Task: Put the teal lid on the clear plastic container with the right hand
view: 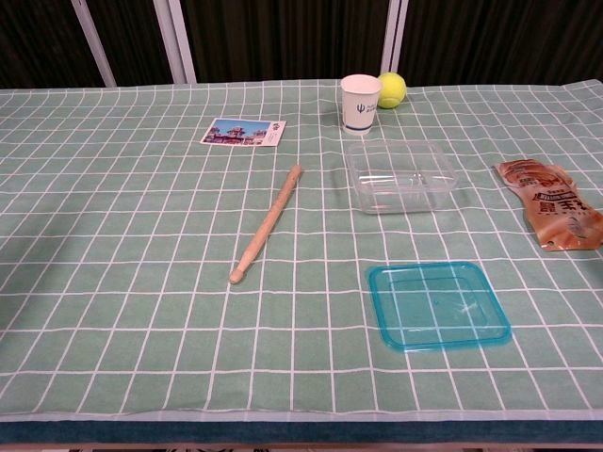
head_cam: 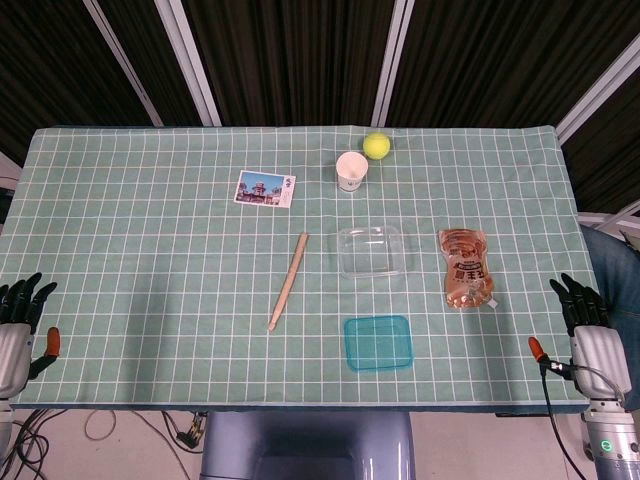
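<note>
The teal lid lies flat on the green checked cloth near the table's front edge. Just behind it sits the clear plastic container, open and with nothing in it. My right hand hovers at the front right corner, well to the right of the lid, fingers spread and holding nothing. My left hand hovers at the front left corner, also with fingers apart and holding nothing. The chest view shows neither hand.
A wooden stick lies left of the container. A postcard, a white paper cup and a tennis ball sit farther back. A brown snack pouch lies right of the container.
</note>
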`<action>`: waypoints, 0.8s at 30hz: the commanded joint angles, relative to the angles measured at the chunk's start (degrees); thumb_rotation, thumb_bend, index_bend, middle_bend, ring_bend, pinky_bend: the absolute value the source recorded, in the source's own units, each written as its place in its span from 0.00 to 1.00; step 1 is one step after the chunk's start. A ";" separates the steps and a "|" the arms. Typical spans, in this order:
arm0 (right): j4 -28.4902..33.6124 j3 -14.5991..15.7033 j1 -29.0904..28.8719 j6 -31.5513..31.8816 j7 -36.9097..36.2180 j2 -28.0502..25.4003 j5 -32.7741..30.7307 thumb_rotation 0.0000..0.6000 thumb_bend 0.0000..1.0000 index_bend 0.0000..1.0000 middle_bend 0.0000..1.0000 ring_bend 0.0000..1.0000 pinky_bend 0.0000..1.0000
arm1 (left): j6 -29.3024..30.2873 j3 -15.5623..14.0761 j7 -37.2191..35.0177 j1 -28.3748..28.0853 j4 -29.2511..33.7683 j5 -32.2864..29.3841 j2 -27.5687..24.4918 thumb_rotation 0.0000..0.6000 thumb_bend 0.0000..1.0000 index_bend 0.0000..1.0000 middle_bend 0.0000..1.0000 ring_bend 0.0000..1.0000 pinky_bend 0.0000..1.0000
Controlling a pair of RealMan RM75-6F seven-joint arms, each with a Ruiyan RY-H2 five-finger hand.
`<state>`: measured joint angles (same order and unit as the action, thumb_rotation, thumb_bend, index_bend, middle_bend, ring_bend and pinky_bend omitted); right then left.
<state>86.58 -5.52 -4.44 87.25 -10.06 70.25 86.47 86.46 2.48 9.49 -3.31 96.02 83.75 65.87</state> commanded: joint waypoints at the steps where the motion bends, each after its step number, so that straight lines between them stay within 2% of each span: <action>1: 0.01 0.06 -0.02 -0.01 0.07 0.03 0.07 1.00 0.35 0.00 0.00 0.00 0.00 | -0.01 -0.01 0.01 0.01 -0.01 0.00 -0.04 1.00 0.57 0.12 0.00 0.00 0.00; 19: 0.43 1.02 -0.39 -1.47 -3.04 -1.91 1.02 1.00 0.33 0.00 0.00 0.00 0.00 | -0.16 0.00 0.13 -0.01 0.23 -0.16 -0.07 1.00 0.57 0.12 0.00 0.00 0.00; 23: 0.74 2.01 -0.67 -2.06 -4.62 -2.90 2.59 1.00 0.31 0.00 0.00 0.00 0.00 | -0.21 0.03 0.02 0.02 0.43 -0.34 -0.05 1.00 0.57 0.12 0.00 0.00 0.00; 24: 1.09 3.02 -0.88 -2.52 -6.11 -3.68 4.19 1.00 0.31 0.00 0.00 0.00 0.00 | -0.36 -0.02 0.00 0.03 0.55 -0.47 -0.03 1.00 0.57 0.12 0.00 0.00 0.00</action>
<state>87.23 -3.65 -5.04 85.33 -14.56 67.48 88.96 86.19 2.50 9.51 -3.30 96.50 83.36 65.83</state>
